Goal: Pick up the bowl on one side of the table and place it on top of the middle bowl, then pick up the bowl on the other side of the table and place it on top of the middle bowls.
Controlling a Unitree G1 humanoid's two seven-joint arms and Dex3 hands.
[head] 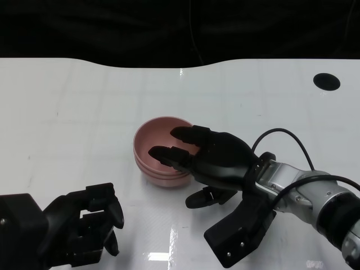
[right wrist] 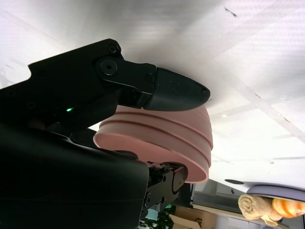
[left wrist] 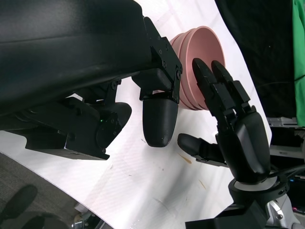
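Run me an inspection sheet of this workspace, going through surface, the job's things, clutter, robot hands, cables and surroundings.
Surface: glossy white table, with a black round hole near its far right corner.
Job's things: pink plastic bowls nested in one stack at mid-table; the ribbed rims suggest three.
Clutter: lavender tray with a rolled tan item and an orange item at the table's edge.
Robot hands: right robot hand has its fingers reaching over the stack's rim and its thumb outside; it is not gripping. Left robot hand has its fingers curled in, holding nothing, apart from the bowls.
Cables: black cable loops above the right wrist.
Surroundings: black backdrop behind the table.
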